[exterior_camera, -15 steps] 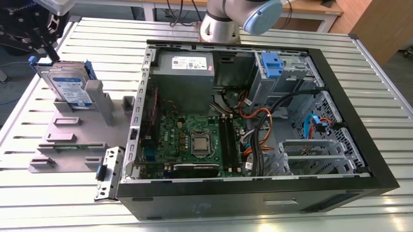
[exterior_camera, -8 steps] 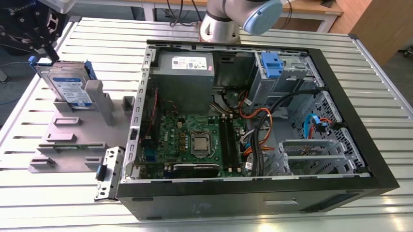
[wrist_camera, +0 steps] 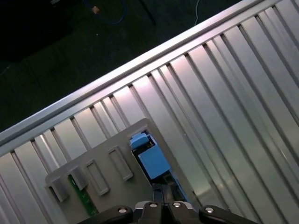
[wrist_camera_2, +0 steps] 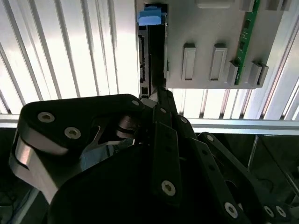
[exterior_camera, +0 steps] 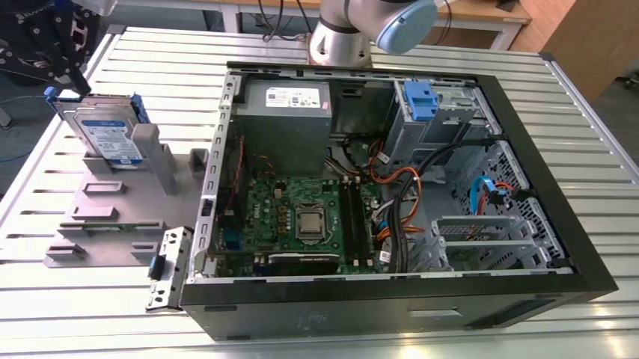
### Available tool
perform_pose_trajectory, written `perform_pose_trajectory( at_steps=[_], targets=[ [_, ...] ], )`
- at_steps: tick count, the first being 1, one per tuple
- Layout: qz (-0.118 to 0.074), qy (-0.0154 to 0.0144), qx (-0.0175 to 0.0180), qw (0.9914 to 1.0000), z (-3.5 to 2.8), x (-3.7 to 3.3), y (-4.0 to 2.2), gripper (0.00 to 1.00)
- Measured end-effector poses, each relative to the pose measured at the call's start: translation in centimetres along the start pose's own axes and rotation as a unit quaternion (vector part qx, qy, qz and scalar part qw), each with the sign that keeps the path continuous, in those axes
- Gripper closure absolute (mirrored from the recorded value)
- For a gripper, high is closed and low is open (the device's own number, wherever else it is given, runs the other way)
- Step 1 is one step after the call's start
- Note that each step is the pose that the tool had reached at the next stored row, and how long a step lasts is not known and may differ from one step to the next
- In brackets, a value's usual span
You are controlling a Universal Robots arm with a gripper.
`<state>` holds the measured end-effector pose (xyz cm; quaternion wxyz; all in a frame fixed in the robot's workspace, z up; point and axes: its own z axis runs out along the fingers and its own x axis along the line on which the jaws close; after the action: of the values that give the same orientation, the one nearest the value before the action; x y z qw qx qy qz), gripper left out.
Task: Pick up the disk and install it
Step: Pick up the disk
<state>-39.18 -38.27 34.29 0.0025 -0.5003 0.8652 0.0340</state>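
Narrow at the end effector (wrist_camera_2: pixel 160 95): black fingers (wrist_camera_2: pixel 166 140) drawn close together, tips right at the near end of the disk (wrist_camera_2: pixel 152 60) in both wrist views. Not pinching that end; cannot tell whether touching it. Just past the tips, the disk itself, standing on edge in the grey stand (wrist_camera_2: pixel 210 28), silver with a white-and-blue label and blue side rails (wrist_camera_2: pixel 150 16). Set in the stand farther along, a green circuit board strip (wrist_camera_2: pixel 247 42). Under the stand, the slatted metal tabletop (wrist_camera: pixel 224 93). In the exterior view, all of this at the exterior view's left. Just beside the stand, toward the exterior view's right, an open computer case (exterior_camera: pixel 399 307) lying on its side. Inside it, a green motherboard (exterior_camera: pixel 299 217), a grey power-supply box (exterior_camera: pixel 284 112) and a blue-handled drive bay (exterior_camera: pixel 420 101). By the case's corner nearest the stand, a small metal bracket (exterior_camera: pixel 167 265). Beyond the case's far side, the arm's base (exterior_camera: pixel 345 37).
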Motion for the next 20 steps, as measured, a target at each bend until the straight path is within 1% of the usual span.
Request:
perform_pose_trajectory(
  at_steps=[3, 5, 8, 10, 12, 15, 16, 20],
  targets=[
    [-0.023, 0.0013, -0.0009, 0.99972, 0.01, 0.0, 0.0, 0.89],
    [-0.04, 0.0023, -0.0015, 0.9992, 0.01, 0.0, 0.0, 0.89],
    [-0.064, 0.0036, -0.0025, 0.99794, 0.03, 0.0, 0.0, 0.89],
    [-0.081, 0.0045, -0.0031, 0.99673, 0.04, 0.0, 0.0, 0.89],
    [-0.097, 0.0055, -0.0037, 0.99524, 0.06, 0.0, -0.01, 0.89],
    [-0.122, 0.0068, -0.0047, 0.99251, 0.09, 0.01, -0.01, 0.89],
    [-0.13, 0.0073, -0.005, 0.99148, 0.11, 0.01, -0.01, 0.89],
    [-0.163, 0.0092, -0.0063, 0.98659, 0.14, 0.01, -0.01, 0.89]
  ],
)
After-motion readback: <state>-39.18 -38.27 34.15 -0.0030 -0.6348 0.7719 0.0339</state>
